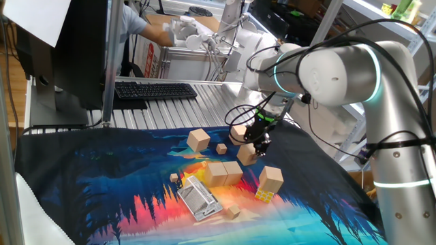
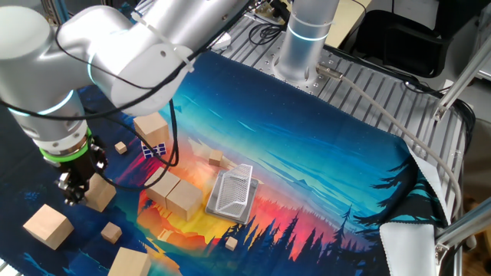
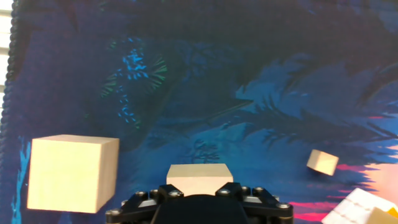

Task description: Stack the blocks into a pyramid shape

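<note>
Your gripper (image 1: 254,148) points straight down at the painted cloth (image 1: 122,197), its black fingers set on either side of a wooden block (image 1: 246,156). Whether they are clamped on it or only flanking it, you cannot tell: from the hand view the block (image 3: 199,179) sits right at the gripper's base, its pale top face showing, the fingertips hidden.

The blocks are plain light-tan cubes with smooth, unpainted faces and sharp edges. Two of them (image 1: 224,173) lie touching, side by side, near the middle of the cloth. Another (image 1: 198,139) rests by itself toward the keyboard (image 1: 155,90), and one more (image 1: 270,180) stands on top of a multicoloured puzzle cube (image 1: 264,196). In the other fixed view a further block (image 2: 48,226) sits apart at the cloth's near edge, just beside the one under your gripper (image 2: 100,193).

A silver metal grater-like piece (image 1: 199,198) lies beside the pair, and several much smaller wooden cubes (image 1: 221,148) dot the cloth.
</note>
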`<state>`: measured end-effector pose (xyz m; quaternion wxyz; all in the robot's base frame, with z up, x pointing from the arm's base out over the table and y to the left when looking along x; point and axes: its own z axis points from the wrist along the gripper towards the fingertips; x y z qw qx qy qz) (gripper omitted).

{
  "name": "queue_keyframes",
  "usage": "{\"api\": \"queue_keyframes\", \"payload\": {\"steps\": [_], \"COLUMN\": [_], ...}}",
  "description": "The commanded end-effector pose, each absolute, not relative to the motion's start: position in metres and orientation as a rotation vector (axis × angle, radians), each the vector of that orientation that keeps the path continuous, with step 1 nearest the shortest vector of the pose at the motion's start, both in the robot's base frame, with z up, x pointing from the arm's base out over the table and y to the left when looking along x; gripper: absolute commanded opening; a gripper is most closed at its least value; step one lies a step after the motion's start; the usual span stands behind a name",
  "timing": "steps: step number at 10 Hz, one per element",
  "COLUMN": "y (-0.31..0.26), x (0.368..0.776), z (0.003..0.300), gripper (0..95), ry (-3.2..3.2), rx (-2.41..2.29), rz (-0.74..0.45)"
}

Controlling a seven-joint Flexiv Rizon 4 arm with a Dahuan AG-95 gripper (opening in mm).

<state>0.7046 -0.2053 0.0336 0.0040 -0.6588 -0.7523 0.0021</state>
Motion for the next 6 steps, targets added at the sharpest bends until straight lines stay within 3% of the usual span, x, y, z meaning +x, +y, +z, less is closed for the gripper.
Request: {"api": "queue_keyframes", "payload": {"steps": [1, 6], "y": [-0.207, -0.194], "x": [0.702, 0.685], "z": [0.035, 0.048], "gripper": [0.0, 0.0], "ry": [-2.346, -2.285], "rx": [-2.067, -2.128], "rz": [0.003, 0.018]}}
